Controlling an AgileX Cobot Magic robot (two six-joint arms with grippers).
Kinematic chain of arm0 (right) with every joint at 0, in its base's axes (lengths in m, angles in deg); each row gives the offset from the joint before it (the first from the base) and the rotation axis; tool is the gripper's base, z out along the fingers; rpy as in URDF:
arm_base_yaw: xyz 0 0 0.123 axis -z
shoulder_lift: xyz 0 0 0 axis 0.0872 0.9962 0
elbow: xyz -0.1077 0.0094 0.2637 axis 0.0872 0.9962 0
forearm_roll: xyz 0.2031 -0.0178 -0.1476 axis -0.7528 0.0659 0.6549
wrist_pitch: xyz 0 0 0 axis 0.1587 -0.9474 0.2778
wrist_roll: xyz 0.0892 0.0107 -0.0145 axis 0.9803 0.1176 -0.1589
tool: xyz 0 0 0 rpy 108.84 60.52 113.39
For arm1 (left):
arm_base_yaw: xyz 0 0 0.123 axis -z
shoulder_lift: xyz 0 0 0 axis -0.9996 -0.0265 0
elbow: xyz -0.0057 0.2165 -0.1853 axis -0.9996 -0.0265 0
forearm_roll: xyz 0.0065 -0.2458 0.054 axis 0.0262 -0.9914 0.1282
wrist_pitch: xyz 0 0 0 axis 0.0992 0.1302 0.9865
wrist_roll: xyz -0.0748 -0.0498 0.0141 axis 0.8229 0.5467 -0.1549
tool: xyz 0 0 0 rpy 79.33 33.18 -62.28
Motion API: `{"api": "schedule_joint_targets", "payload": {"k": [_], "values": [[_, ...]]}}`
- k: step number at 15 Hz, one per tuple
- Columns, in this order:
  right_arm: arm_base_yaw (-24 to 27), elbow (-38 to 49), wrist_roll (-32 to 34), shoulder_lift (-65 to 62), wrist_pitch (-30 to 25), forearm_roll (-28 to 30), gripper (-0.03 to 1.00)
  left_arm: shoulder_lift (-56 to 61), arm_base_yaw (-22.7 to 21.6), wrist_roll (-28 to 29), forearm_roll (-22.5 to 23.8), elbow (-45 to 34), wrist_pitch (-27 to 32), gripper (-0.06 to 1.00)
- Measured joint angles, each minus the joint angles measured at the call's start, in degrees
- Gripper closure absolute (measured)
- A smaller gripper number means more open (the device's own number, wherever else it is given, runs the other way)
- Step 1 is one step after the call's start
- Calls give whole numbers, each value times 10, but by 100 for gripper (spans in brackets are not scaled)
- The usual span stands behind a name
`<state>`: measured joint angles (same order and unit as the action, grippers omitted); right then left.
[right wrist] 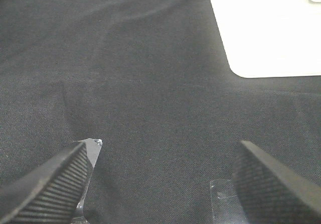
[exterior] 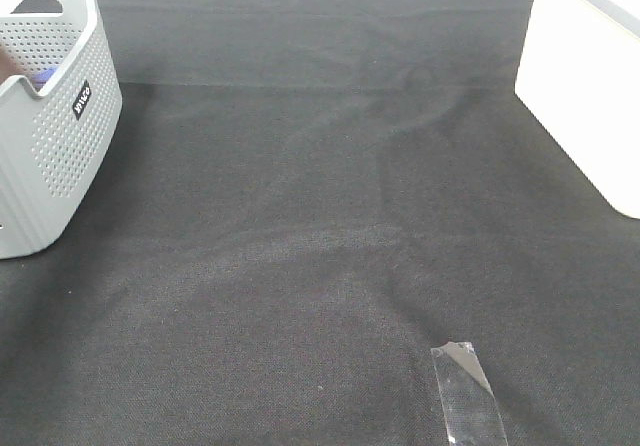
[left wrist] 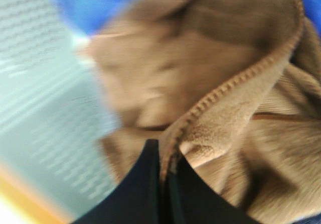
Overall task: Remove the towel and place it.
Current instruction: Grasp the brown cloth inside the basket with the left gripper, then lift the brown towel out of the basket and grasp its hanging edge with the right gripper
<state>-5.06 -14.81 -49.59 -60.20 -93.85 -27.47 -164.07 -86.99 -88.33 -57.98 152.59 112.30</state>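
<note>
A: Brown terry: one towel (left wrist: 215,83), its stitched hem pinched in the clamped left tool (left wrist: 165,156), bunched beside one grey perforated basket (exterior: 60,136).
B: And the right tool (right wrist: 165,156)?
A: Spread wide, holding nothing, over the black-clothed bench (exterior: 320,216). Two clear tape strips (exterior: 468,391); basket label (exterior: 83,99) unreadable; one smooth white box (exterior: 580,76) farther.

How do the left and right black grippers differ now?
The left gripper is shut on the stitched hem of the brown terry towel; the right gripper is open and empty. The left gripper is beside the grey perforated basket; the right gripper hangs over the black table cloth. Both have black fingers.
</note>
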Motion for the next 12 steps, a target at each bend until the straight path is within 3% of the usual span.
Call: {"api": "schedule_joint_targets", "payload": {"k": [3, 5, 8, 12], "values": [[0, 0, 0, 0, 0, 0, 20, 53, 1, 142, -6, 42, -2, 94], [0, 0, 0, 0, 0, 0, 20, 87, 1, 199, -9, 49, -8, 94], [0, 0, 0, 0, 0, 0, 20, 143, 24, 212, -14, 49, -19, 94], [0, 0, 0, 0, 0, 0, 20, 221, 148, 198, -14, 50, -91, 94]]}}
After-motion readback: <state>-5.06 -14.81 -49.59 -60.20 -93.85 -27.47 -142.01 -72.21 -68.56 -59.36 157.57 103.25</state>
